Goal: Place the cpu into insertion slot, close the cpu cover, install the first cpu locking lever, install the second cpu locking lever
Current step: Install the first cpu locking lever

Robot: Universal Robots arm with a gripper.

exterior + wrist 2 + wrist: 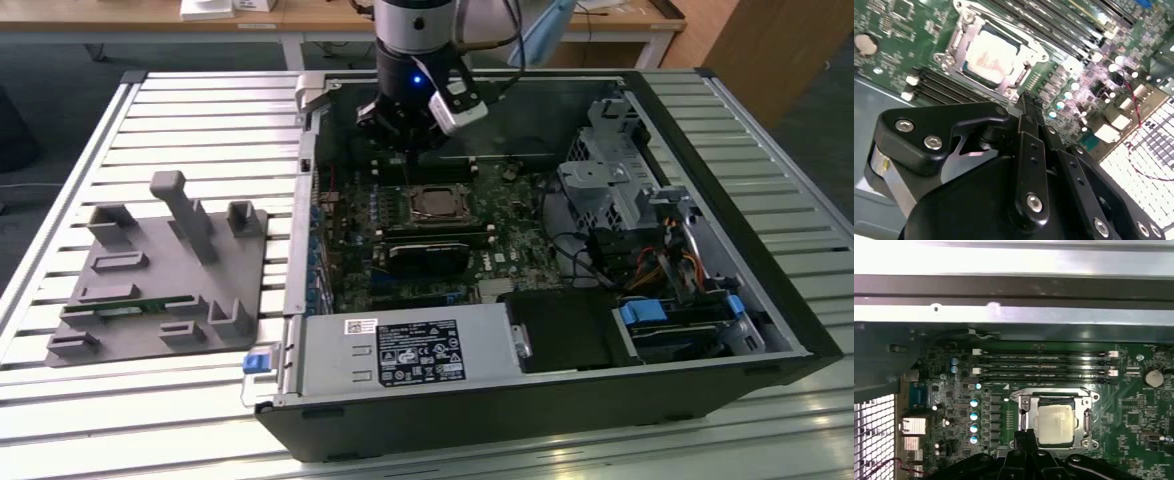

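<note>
Silvery arm (414,25) with a blue light (418,80); black jaws dotted with silver screws (1034,201).

Ext. view: even room light, no hard shadows; computer case (534,420) interior dimmer than the slatted counter (200,120). First wrist view: case rim (1014,260) blown out white, motherboard (1134,405) dim, greenish. Second wrist view: purple-white glare on capacitors (1068,95) & vent grille (1149,155); pinkish sheen on cpu (989,57); pincer (1026,102) dark, in shadow.

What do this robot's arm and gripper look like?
The arm is a pale grey tube ending in a black wrist with a small blue light, a white box and looping black cables. The gripper is black jointed bars with silver screws.
</note>
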